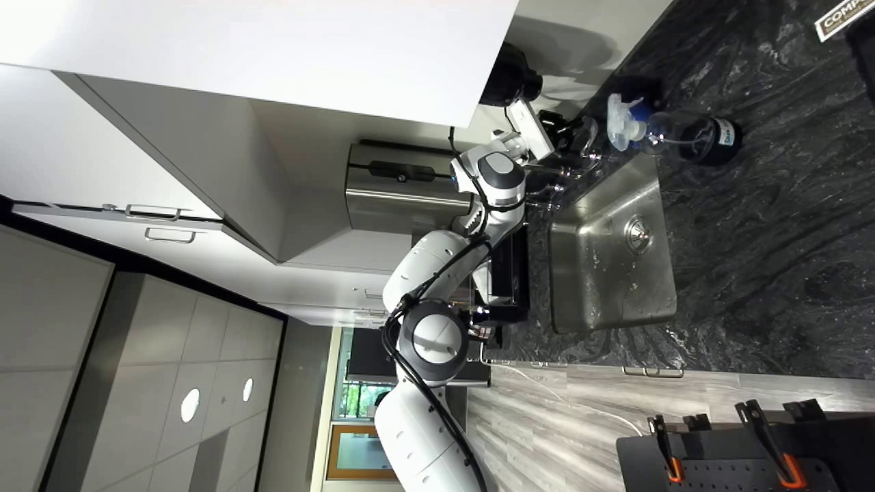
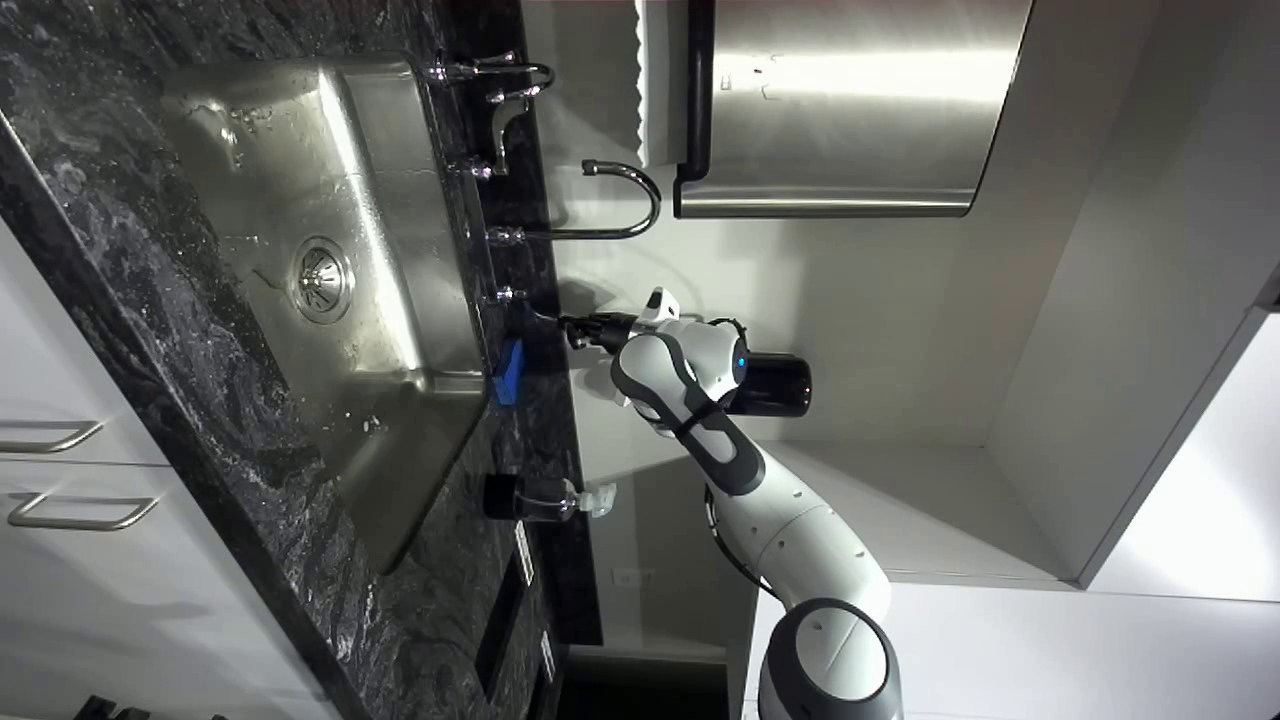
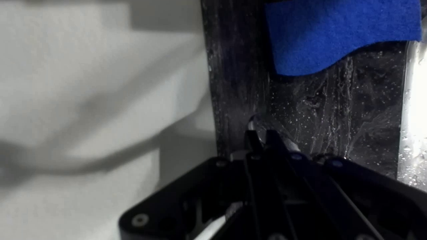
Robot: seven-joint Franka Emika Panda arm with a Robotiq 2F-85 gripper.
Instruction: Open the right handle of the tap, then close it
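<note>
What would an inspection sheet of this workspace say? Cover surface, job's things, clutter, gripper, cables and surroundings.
Surface: dark marbled countertop around a steel basin; droplets on the steel.
Job's things: tap behind the basin, no water stream seen; right handle partly hidden by the gripper in the wrist view.
Clutter: blue cloth or sponge behind the basin; spray bottle upright on the countertop.
Gripper: fingertips close together at the right handle; whether they grip it cannot be told.
Cables: black cables run along the arm.
Surroundings: steel dispenser and white cabinets.

White arm bent at its joints, black claw — fingers nearly together.
</note>
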